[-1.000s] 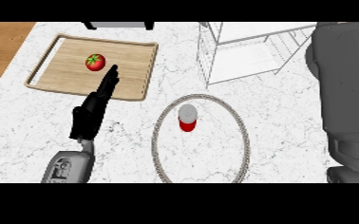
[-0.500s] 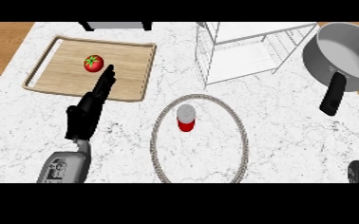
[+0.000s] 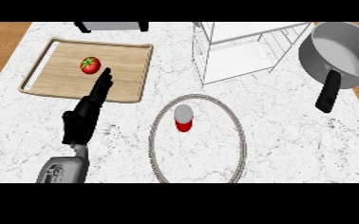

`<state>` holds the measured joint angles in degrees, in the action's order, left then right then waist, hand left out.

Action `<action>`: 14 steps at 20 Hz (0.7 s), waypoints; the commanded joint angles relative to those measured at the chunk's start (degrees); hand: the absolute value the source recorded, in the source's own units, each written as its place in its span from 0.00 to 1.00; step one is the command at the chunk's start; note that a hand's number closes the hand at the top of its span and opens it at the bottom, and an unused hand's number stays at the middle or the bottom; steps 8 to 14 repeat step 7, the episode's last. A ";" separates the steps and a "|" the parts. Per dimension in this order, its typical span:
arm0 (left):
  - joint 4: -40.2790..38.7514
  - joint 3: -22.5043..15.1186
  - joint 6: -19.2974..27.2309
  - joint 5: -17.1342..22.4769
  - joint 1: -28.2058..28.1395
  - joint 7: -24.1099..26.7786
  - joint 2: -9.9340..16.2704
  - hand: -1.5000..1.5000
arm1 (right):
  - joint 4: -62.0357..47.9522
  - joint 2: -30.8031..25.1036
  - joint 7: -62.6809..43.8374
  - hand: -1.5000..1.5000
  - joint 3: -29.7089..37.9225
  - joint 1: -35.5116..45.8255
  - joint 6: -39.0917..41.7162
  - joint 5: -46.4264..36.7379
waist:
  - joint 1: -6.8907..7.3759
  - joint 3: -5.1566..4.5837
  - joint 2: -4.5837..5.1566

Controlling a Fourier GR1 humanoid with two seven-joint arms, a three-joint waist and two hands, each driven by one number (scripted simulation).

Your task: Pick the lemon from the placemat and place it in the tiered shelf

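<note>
Your left hand (image 3: 88, 111), fingers straight and holding nothing, lies just beside a red, green-topped fruit (image 3: 89, 65) mid-way along the wooden board (image 3: 126, 83). No lemon shows. Risk: the fingertips may nudge the round fruit, rolling it away from the tiered shelf (image 3: 238, 52).

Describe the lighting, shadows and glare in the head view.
Head view: light is even, with no glare on the marble counter. The left hand casts hardly any shadow. The pan shows soft shading inside its bowl. Black bands crop top and bottom.
</note>
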<state>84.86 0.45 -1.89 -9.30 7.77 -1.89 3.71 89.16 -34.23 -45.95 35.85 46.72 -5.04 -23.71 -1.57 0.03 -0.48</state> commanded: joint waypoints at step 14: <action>-3.75 0.35 -0.70 0.37 0.56 3.91 -0.04 0.50 | 2.46 -8.29 7.90 0.00 18.18 -20.08 18.59 19.02 | 0.46 0.00 0.35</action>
